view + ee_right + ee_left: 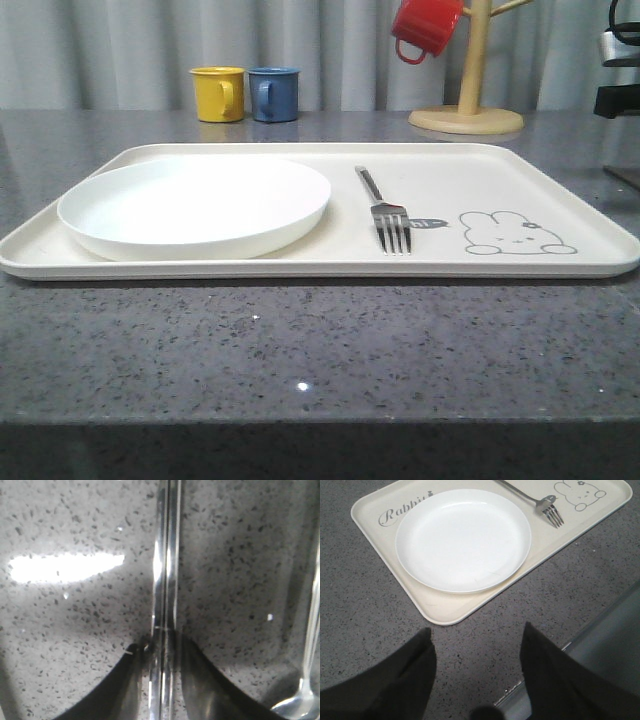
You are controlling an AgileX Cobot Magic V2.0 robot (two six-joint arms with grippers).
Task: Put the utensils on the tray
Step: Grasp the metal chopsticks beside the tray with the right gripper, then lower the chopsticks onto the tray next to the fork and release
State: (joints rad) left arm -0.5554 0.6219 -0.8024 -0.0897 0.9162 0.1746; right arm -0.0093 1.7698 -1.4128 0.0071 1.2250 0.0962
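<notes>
Front view: I see the cream tray (560, 190) on the grey speckled countertop (300, 350), carrying the white plate (195, 205) on its left half and the fork (388, 215) just right of the plate, tines toward the camera, beside the rabbit drawing (515, 235). Behind the tray stand a yellow mug (218, 93) and a blue mug (273, 94); a red mug (425, 27) hangs on the wooden mug tree (468, 95). Left wrist view: the left gripper (477, 672) hovers over bare countertop near the tray corner, fingers spread apart, nothing between them. Right wrist view: the right gripper (162, 655) is clamped on the chopsticks (166, 580), which lie side by side low over the countertop; the spoon (307, 680) lies nearby
</notes>
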